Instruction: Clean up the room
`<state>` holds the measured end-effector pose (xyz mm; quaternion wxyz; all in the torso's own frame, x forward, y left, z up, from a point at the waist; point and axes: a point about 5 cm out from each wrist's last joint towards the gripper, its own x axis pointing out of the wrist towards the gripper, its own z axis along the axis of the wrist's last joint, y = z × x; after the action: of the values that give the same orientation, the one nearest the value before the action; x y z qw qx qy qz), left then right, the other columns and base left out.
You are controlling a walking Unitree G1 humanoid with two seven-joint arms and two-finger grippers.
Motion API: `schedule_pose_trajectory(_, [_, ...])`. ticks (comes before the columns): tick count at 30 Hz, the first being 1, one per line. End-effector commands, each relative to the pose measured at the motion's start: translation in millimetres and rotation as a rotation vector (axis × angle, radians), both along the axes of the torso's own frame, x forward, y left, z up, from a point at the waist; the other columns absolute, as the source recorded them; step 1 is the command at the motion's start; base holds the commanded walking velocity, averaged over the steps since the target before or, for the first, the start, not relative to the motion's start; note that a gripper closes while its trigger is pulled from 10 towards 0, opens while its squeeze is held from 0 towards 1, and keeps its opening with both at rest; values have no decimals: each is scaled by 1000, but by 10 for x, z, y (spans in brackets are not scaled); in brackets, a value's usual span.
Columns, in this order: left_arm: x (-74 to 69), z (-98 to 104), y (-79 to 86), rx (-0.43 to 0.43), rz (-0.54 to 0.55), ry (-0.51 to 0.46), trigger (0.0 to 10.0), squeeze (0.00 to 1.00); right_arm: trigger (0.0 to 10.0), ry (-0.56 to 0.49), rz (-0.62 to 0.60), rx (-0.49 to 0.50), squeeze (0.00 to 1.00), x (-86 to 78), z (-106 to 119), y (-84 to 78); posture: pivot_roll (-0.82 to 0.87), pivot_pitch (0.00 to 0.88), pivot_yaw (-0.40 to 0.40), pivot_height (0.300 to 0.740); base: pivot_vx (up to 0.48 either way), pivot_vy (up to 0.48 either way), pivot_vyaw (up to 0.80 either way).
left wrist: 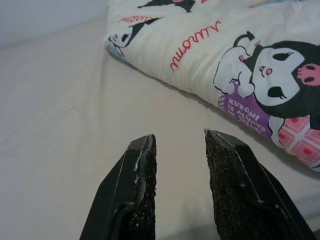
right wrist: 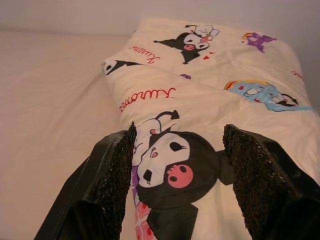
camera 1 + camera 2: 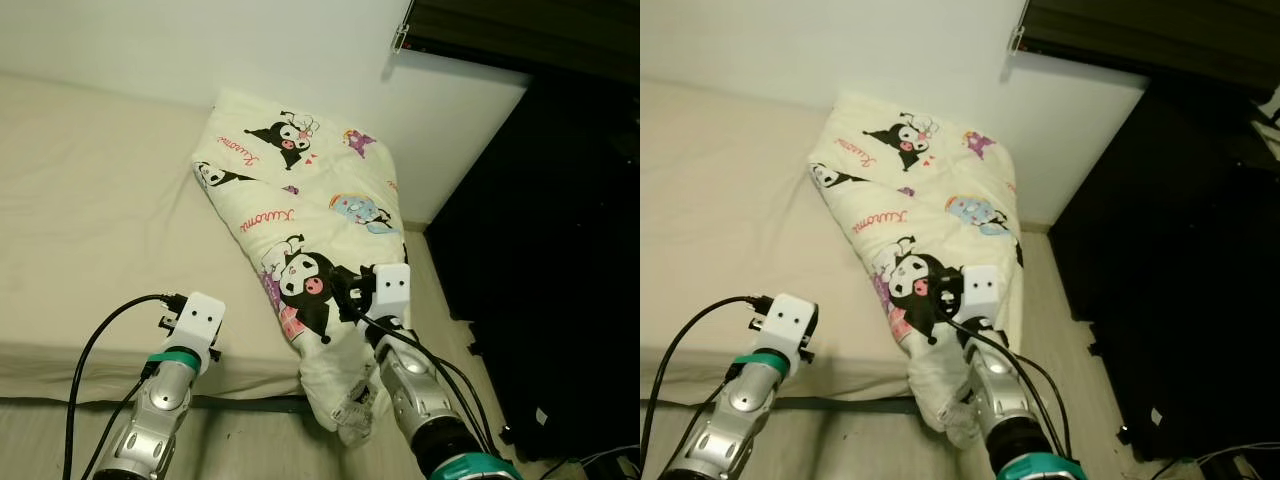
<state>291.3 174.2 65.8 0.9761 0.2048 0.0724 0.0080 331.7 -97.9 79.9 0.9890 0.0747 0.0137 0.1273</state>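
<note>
right claw [image 2: 177, 170] spread over cartoon blanket [image 3: 300, 210]; left claw [image 1: 177, 165] parted above bed [image 3: 90, 220].

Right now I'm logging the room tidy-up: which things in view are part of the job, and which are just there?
Part of the job:
- cartoon blanket, hanging off the bed
- right end effector, open over the blanket
- left end effector, open over the bed

Just there:
- dark cabinet
- wall

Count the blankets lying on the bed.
1. A cartoon-print blanket lies folded along the bed's right side, one end drooping over the front edge under the right end effector. Nothing else shows on the bed.
</note>
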Motion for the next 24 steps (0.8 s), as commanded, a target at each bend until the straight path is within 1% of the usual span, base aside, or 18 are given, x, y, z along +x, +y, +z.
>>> schedule_pose_trajectory(1, [1,8,-44,3,-15,-11,10000,0,10000,18,-23,8,0,-4,-36,-54,150,8,-102,665,0,0,0])
schedule_pose_trajectory(7, [1,18,-36,4,-7,-17,10000,0,10000,19,-27,8,0,1,-35,-57,150,11,-103,645,0,0,0])
schedule_pose_trajectory(13, [1,23,-29,6,-2,-21,10000,0,10000,20,-27,6,0,0,-38,-62,151,11,-102,635,0,0,0])
schedule_pose_trajectory(24, [1,32,-16,11,5,-28,10000,0,10000,16,-26,2,0,4,-30,-65,149,20,-109,595,0,0,0])
